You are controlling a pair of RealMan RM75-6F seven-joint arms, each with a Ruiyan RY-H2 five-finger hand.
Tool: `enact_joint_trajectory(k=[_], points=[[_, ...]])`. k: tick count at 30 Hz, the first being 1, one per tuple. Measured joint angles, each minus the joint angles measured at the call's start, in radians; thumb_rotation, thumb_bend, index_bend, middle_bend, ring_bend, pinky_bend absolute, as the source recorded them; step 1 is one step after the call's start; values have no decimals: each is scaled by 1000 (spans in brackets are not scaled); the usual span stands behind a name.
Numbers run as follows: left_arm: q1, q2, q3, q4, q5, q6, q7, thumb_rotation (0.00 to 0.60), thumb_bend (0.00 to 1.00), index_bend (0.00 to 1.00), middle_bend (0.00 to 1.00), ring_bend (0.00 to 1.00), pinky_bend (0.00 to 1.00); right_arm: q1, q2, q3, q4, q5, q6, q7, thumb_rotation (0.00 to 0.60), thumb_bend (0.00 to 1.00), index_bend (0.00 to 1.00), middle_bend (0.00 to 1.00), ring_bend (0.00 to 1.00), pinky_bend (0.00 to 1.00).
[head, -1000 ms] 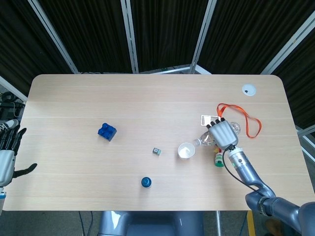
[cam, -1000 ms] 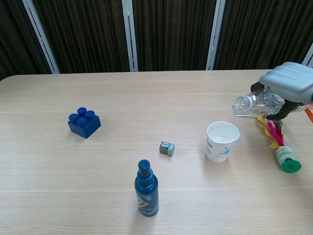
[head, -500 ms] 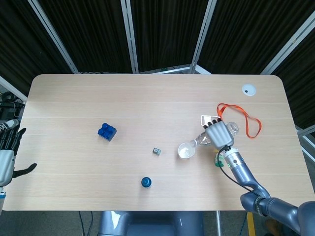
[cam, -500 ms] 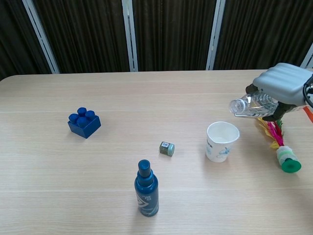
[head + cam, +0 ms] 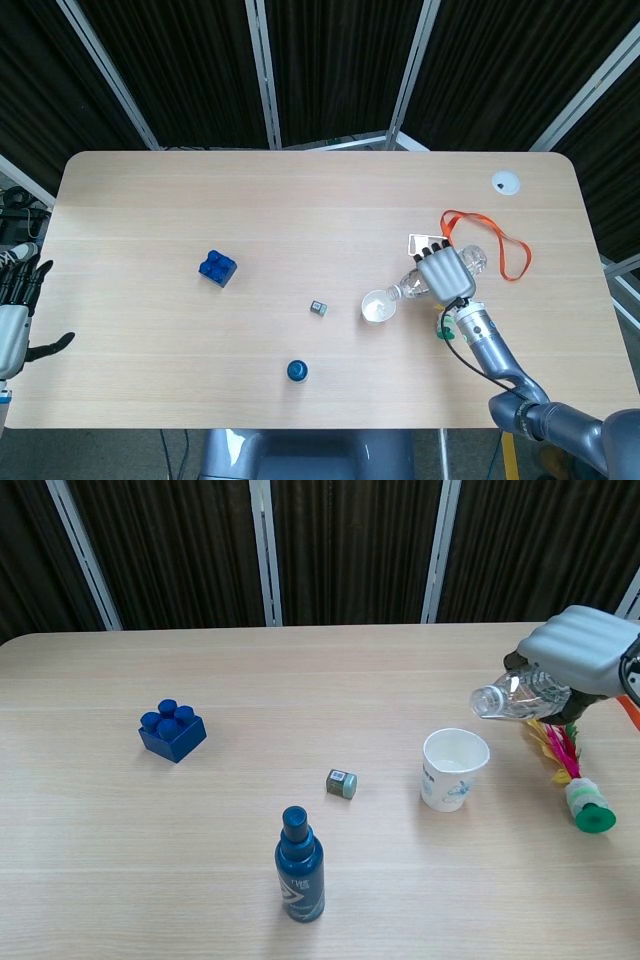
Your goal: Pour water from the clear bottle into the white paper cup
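Counter (image 5: 300, 200): light wood grain, rounded corners, fills most of head view. White round grommet cap (image 5: 506, 182) set in far right corner. Behind counter — black pleated curtain panels (image 5: 350, 550) (folding-screen style), split by pale metal frame posts (image 5: 261, 552), some upright, some slanted in head view. Floor barely visible past counter edges — grey, details unclear. Light even, soft, no hard shadows on wood. Cables (image 5: 15, 200) bunched at left edge beside counter.

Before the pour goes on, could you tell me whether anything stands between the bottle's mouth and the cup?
Nothing visible does: the clear plastic bottle, held tilted by the right robot hand, has its mouth above the open white paper cup.
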Motion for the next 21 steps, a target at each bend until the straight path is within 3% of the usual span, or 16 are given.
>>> enact_joint_trajectory(k=[21], points=[[0, 4, -1, -6, -6, -4, 0, 600, 0, 0, 0, 0, 0, 2, -24, -13, 56, -31, 40, -83, 600, 439, 511, 618, 592, 547]])
